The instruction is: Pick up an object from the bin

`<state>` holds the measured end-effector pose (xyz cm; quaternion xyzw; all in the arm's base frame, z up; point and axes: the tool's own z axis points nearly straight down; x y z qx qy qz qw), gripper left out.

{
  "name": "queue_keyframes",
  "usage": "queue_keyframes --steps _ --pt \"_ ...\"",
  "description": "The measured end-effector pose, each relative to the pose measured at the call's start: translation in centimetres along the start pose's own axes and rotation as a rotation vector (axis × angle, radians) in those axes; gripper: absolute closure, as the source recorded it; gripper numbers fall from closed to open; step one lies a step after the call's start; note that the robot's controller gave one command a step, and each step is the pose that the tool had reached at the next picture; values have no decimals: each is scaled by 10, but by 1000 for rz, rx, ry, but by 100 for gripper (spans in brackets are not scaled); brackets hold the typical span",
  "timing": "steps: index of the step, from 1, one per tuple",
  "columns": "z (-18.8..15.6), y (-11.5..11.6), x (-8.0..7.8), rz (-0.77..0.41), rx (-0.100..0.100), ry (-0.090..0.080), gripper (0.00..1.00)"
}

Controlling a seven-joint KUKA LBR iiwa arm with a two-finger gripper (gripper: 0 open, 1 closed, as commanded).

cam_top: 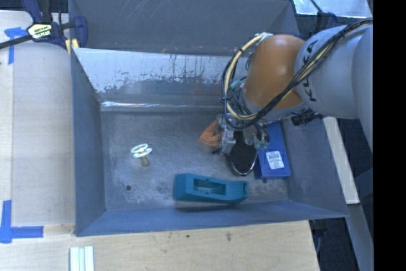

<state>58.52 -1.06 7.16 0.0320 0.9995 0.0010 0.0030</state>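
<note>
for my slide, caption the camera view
KUKA gripper low in the bin beside an orange thing, black oval and blue labelled box

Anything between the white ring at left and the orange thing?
No: camera view shows bare bin floor between white ring and orange thing.

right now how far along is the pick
Done: the gripper sits low on the right of the bin, over a black oval thing beside an orange thing and a blue labelled box. In hand: nothing visibly lifted; teal block and white ring lie on the floor. Left: grasp and lift.
</note>
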Motion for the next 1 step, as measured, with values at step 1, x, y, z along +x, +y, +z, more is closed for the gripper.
queue_keyframes --steps 1 --pt "-151 -7 -38 -29 2 -2 100"
